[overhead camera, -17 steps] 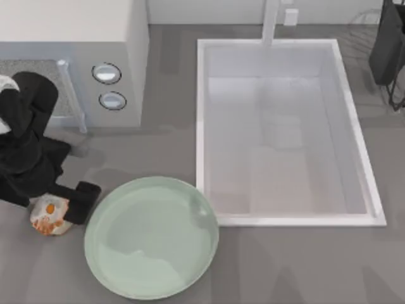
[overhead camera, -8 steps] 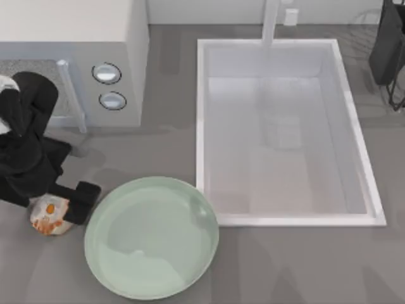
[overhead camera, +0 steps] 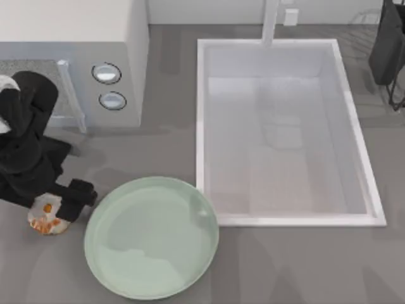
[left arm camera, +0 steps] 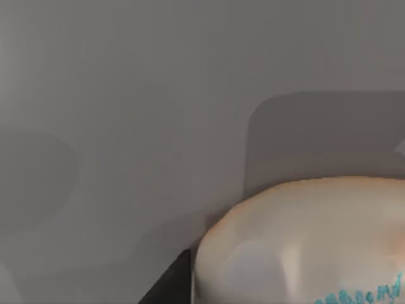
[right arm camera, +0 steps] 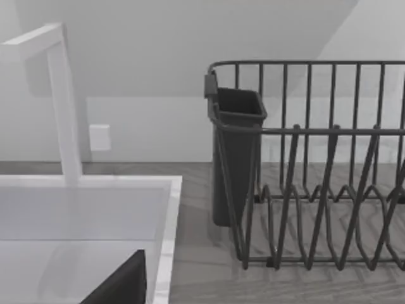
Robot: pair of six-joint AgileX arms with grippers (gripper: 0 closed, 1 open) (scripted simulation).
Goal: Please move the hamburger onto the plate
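The hamburger [overhead camera: 44, 218], a small cream lump with orange blotches, lies on the grey counter at the near left, just left of the plate [overhead camera: 152, 237]. My left gripper [overhead camera: 54, 208] sits over it, one dark finger [overhead camera: 78, 195] pressed against its plate-side edge and the other hidden under the arm. The left wrist view has the hamburger [left arm camera: 304, 240] very close, with a dark finger [left arm camera: 168, 288] beside it. The plate is a large pale green dish with nothing on it. My right arm [overhead camera: 387, 44] is out of the top view.
A white sink basin [overhead camera: 201, 126] with a faucet [overhead camera: 271, 22] stands right of the plate. A white appliance with two round knobs [overhead camera: 109, 85] stands behind the left arm. A dark dish rack [right arm camera: 316, 177] is at the far right.
The left gripper's visible finger has moved in toward the hamburger, narrowing the gap. The hamburger has shifted slightly left and is more covered. The right arm has stayed put.
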